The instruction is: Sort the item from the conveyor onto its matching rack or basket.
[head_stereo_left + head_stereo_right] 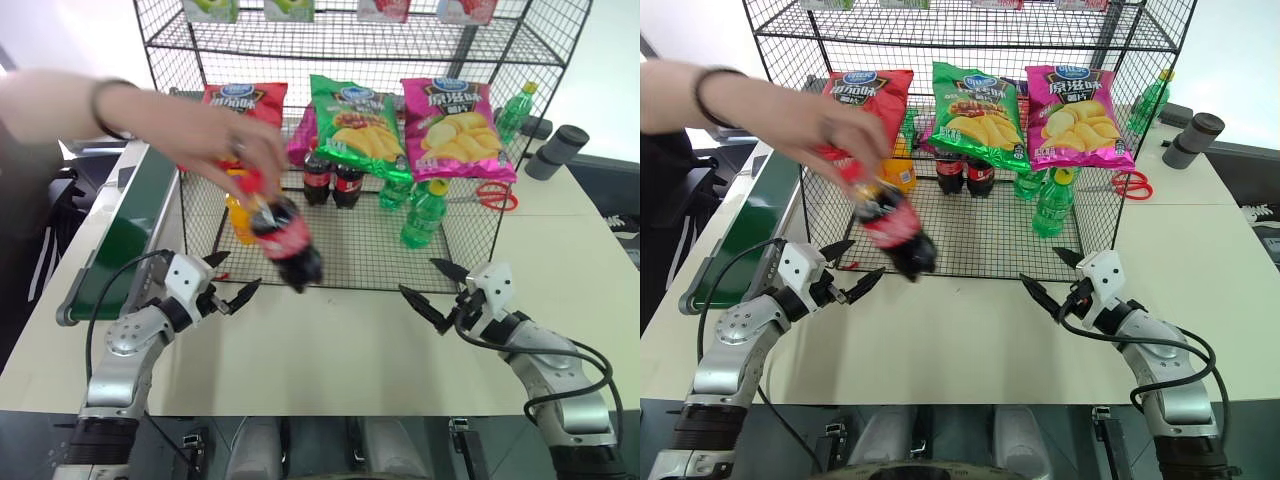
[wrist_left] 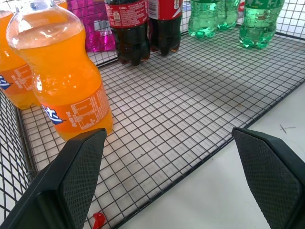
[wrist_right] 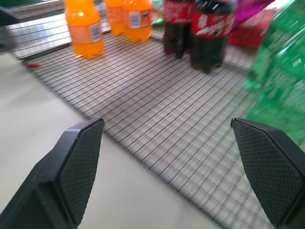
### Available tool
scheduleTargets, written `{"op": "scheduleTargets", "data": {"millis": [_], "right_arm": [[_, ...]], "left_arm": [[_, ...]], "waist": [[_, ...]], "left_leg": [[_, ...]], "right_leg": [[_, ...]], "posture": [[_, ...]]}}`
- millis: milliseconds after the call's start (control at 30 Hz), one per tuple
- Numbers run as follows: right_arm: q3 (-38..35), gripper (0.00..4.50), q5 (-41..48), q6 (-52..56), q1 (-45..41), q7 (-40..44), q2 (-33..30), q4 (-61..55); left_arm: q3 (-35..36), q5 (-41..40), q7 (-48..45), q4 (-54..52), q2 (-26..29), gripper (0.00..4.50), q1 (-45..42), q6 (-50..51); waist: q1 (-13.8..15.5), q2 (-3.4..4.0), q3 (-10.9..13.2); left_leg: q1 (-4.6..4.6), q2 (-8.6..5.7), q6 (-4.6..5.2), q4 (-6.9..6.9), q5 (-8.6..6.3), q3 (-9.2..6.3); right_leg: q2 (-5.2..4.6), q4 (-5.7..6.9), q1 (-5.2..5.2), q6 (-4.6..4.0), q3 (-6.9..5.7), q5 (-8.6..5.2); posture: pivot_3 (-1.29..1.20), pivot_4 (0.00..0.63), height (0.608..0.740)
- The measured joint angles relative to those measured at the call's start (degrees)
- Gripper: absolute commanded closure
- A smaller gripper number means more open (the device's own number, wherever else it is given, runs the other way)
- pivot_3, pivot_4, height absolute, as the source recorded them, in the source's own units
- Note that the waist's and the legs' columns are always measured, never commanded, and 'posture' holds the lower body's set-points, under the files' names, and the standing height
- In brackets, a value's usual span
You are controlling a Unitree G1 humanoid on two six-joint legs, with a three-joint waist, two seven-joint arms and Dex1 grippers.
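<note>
A person's hand (image 1: pixel 215 135) holds the item, a cola bottle (image 1: pixel 288 243) with a red cap and red label, tilted in the air over the front left of the black wire rack (image 1: pixel 360 252). My left gripper (image 1: pixel 238 272) stands open just below and left of the bottle, not touching it. My right gripper (image 1: pixel 421 277) is open at the rack's front right edge, with nothing between its fingers. Two more cola bottles (image 1: pixel 333 180) stand at the back of the rack floor. The dark green conveyor (image 1: pixel 125 235) runs along the left.
On the rack floor stand orange-drink bottles (image 2: pixel 62 81) at the left and green bottles (image 1: pixel 422 212) at the right. Crisp bags (image 1: pixel 355 122) hang above them. Red scissors (image 1: pixel 490 196) and a grey cylinder (image 1: pixel 557 150) lie on the table to the right.
</note>
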Motion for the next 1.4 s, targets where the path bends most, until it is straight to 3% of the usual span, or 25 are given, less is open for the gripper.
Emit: {"op": "scheduleTargets", "data": {"millis": [333,633,833,1133,1400], "right_arm": [[0.2,0.07,-0.1,0.6,-1.4,0.9,-0.3,-0.2],[1.5,0.07,-0.5,-0.4,-7.9,4.1,-0.4,6.1],[2.7,0.07,-0.9,-1.0,-11.8,6.0,-0.3,8.7],[4.3,0.07,-1.4,-1.2,-12.5,6.5,0.2,9.0],[4.9,0.07,-1.6,-1.2,-12.2,6.4,0.3,7.9]], "left_arm": [[2.7,-1.7,0.9,-1.1,0.2,0.0,1.5,2.8],[15.2,-11.3,4.5,-13.7,2.8,0.0,10.8,12.3],[23.4,-16.1,7.7,-13.7,3.3,0.0,11.8,16.0],[25.9,-12.3,16.7,-6.3,-1.0,0.0,9.2,11.8],[24.6,-7.7,18.9,0.2,-1.6,0.0,5.1,7.2]], "waist": [[-0.2,0.0,0.0],[-0.1,0.0,0.0],[0.0,0.0,0.0],[0.0,-0.03,0.0],[0.0,-0.05,0.0]], "left_leg": [[0.0,0.01,0.0,0.0,0.0,0.0],[0.0,0.0,0.0,0.0,0.0,-0.01],[0.0,-0.01,0.0,0.0,0.0,-0.02],[0.0,-0.01,0.0,0.0,0.0,-0.01],[-0.01,-0.02,0.0,0.0,0.0,-0.01]], "right_leg": [[0.01,0.0,-0.01,0.0,0.01,0.0],[-0.07,0.0,0.0,-0.01,0.0,-0.01],[-0.06,-0.01,0.0,-0.01,-0.02,-0.01],[-0.05,-0.01,0.0,0.0,-0.02,0.0],[-0.06,0.0,0.0,0.0,-0.02,0.0]], "posture": [[0.0,0.15,0.74],[0.0,0.15,0.74],[0.0,0.15,0.74],[0.0,0.15,0.74],[0.0,0.15,0.74]]}}
